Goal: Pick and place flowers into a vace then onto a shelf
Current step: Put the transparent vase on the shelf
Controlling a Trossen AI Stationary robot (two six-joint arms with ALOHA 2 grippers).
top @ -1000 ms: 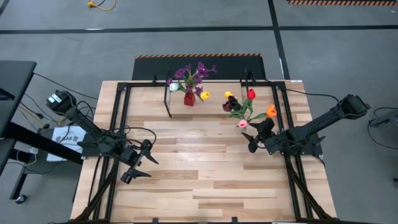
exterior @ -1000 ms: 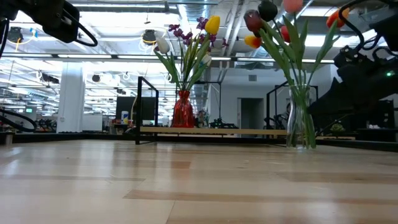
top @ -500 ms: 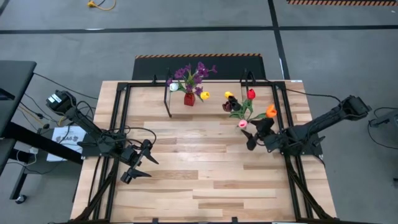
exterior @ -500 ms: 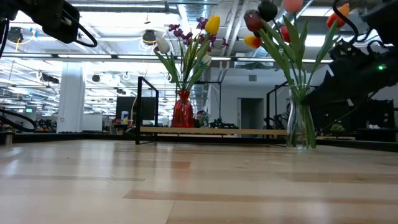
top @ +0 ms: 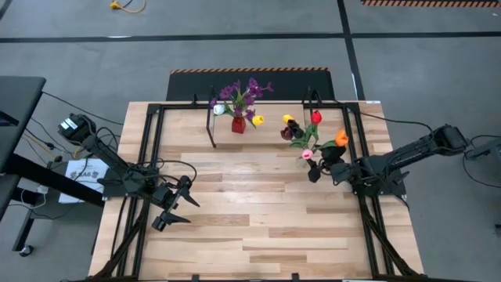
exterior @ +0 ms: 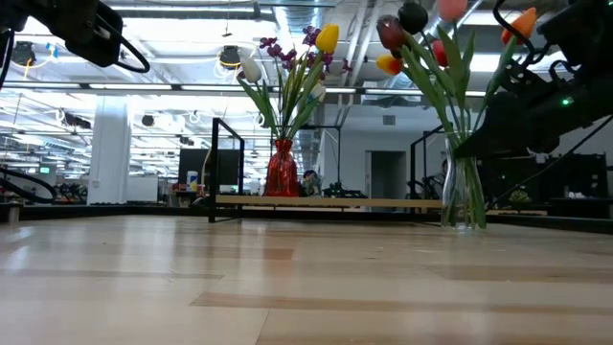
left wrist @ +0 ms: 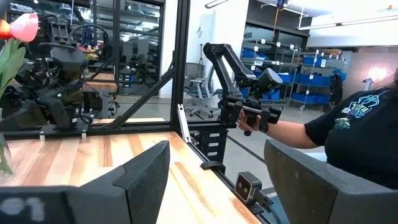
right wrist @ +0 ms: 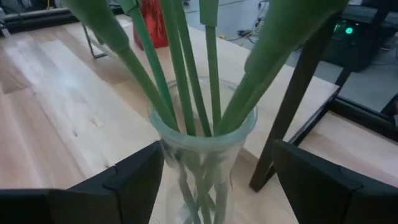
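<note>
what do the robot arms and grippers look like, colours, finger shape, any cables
Both arms are black, jointed links. The left gripper and right gripper each carry two dark fingers; seen from the wrists they are broad, flat, matte wedges. Thin black cables trail off the table from both bases. A green indicator light glows on the right arm.

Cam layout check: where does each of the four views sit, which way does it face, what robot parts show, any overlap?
High: overhead, straight down; both arms, left gripper parked.
Low: tabletop height, level across; red vase on the shelf.
Left wrist: looks forward past its open fingers at a person.
Right wrist: right gripper open around the clear vase.
Shared: clear vase in high, low, right wrist.
</note>
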